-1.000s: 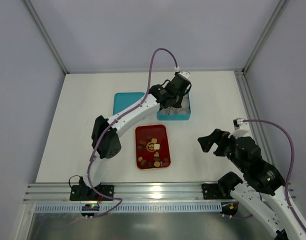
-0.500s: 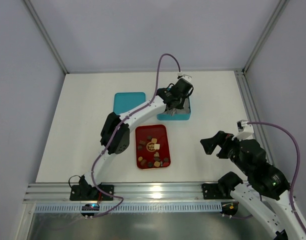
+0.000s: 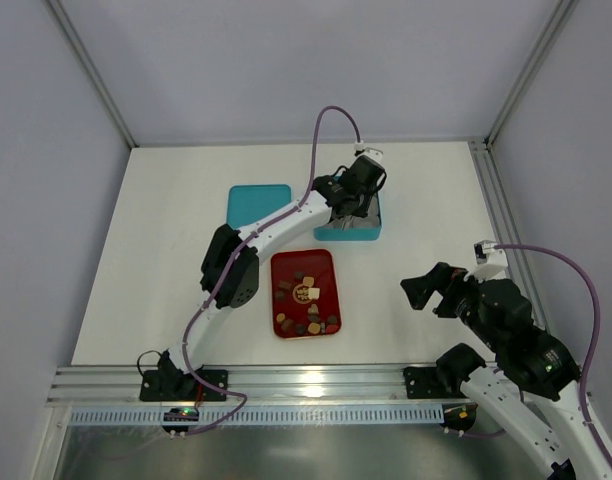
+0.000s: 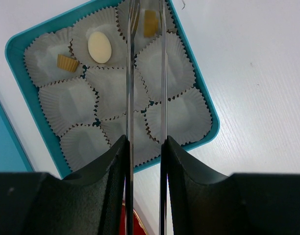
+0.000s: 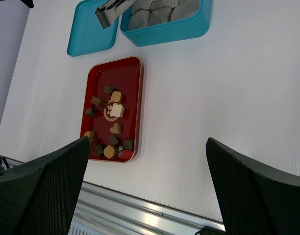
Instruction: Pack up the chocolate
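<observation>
Teal box (image 4: pixel 210 128): placing step in hand. Left gripper (image 4: pixel 148 12) tips straddle a tan piece (image 4: pixel 150 23) in the 12 o'clock cup (image 4: pixel 170 29); pinched or freed, cannot tell. Right gripper (image 3: pixel 419 284) gapes wide, idle. Other chocolate (image 5: pixel 113 128) lies on red tray (image 5: pixel 138 93), 7 o'clock of box. Next, likely: part tips, lift straight, fetch another.

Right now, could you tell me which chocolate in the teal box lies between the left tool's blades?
The tan rectangular piece; the cream oval and the small tan fluted piece sit in paper cups off to one side.
</observation>
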Controlling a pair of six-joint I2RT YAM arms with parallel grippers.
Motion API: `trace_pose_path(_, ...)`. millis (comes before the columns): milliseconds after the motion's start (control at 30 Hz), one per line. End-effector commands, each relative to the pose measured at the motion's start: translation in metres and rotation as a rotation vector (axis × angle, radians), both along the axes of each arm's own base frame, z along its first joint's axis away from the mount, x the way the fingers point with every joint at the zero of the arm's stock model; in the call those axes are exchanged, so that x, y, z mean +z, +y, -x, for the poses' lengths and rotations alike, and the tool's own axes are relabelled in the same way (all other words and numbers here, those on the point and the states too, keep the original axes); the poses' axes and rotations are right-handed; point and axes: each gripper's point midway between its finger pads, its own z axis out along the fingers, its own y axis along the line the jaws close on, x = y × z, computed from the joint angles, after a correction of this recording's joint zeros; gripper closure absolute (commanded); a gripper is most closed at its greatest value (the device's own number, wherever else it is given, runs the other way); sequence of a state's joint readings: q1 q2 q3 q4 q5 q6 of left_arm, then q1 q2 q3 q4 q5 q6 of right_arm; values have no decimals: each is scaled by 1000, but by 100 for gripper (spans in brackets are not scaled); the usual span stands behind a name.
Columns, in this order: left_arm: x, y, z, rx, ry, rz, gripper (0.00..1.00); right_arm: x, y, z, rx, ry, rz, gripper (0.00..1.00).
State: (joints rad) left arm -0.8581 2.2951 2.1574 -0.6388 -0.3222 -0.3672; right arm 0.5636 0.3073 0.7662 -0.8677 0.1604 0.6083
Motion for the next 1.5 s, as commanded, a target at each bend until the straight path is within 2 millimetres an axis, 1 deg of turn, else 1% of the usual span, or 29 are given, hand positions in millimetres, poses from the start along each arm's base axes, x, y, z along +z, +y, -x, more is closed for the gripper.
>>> trace_pose_path(0, 23, -9, -11, 15, -61, 67, 64, 7, 1, 2, 8, -18, -20, 0)
trace_pose_path(200, 30, -8, -11, 10, -72, 67, 63, 8, 0, 3, 6, -20, -24, 0)
trace_pose_path(300, 43, -7, -10, 6, -87, 78, 63, 7, 1, 3, 6, -19, -22, 0)
trace_pose_path(333, 48, -6, -9, 5, -93, 84, 63, 7, 1, 2, 5, -19, -22, 0)
trace_pose_path(367, 58, -5, -8, 2, -106, 93, 63, 6, 1, 2, 5, -17, -20, 0)
trace_pose_path(433, 68, -3, -6, -3, -116, 106, 63, 6, 1, 1, 3, -17, -21, 0)
trace_pose_path(467, 82, -1, -3, -6, -128, 124, 63, 6, 1, 1, 1, -20, -20, 0)
trace_pose_path(567, 99, 5, 4, -8, -137, 142, 63, 4, 1, -2, -5, -18, -16, 0)
trace_pose_path(600, 115, 10, 8, -5, -150, 165, 63, 6, 2, -4, -5, -24, -16, 0)
trace_pose_path(633, 118, 14, 12, -5, -145, 168, 63, 7, 2, -5, -7, -28, -15, 0)
trace_pose_path(667, 128, 20, 21, -10, -141, 180, 63, 6, 2, -7, -9, -28, -11, 0)
trace_pose_path(733, 136, 27, 30, -9, -128, 190, 63, 6, 4, -10, -9, -29, -9, 1)
trace_pose_path(833, 145, 48, 56, -15, -73, 188, 63, 5, 9, -16, 2, -28, -6, 0)
trace_pose_path(867, 132, 58, 66, -11, -27, 157, 63, 3, 12, -19, 6, -25, -4, 0)
trace_pose_path(900, 129, 63, 76, -10, 3, 156, 63, 1, 14, -20, 10, -23, -4, 0)
trace_pose_path(933, 143, 73, 87, -9, 1, 180, 63, 0, 17, -21, 20, -21, -7, 0)
trace_pose_path(967, 126, 83, 98, -7, 45, 147, 63, 0, 19, -24, 24, -24, -12, 0)
trace_pose_path(1000, 126, 88, 108, -16, 65, 157, 63, -3, 21, -26, 26, -17, -9, 0)
trace_pose_path(1033, 136, 97, 121, -24, 62, 178, 63, -2, 23, -27, 31, -21, -18, 0)
trace_pose_path(1067, 122, 105, 132, -28, 99, 154, 63, -6, 25, -28, 35, -16, -15, 0)
trace_pose_path(1100, 118, 112, 144, -37, 127, 144, 63, -8, 26, -29, 33, -11, -17, 0)
trace_pose_path(1133, 125, 116, 159, -52, 134, 162, 63, -8, 27, -31, 34, -16, -22, 0)
trace_pose_path(1167, 111, 124, 170, -51, 168, 134, 63, -11, 28, -32, 35, -10, -19, 0)
trace_pose_path(1233, 102, 137, 196, -54, 200, 104, 63, -14, 30, -34, 36, -4, -22, 0)
trace_pose_path(1333, 93, 146, 221, -43, 237, 109, 63, -20, 33, -35, 44, 10, -25, 0)
trace_pose_path(1367, 89, 151, 235, -56, 248, 103, 63, -23, 34, -36, 43, 16, -23, 0)
trace_pose_path(1400, 86, 153, 241, -52, 253, 99, 63, -24, 34, -36, 44, 19, -23, 0)
trace_pose_path(1433, 76, 158, 249, -33, 269, 82, 63, -25, 35, -36, 45, 21, -23, 0)
trace_pose_path(1467, 79, 161, 254, -26, 261, 92, 63, -27, 35, -36, 47, 26, -19, 0)
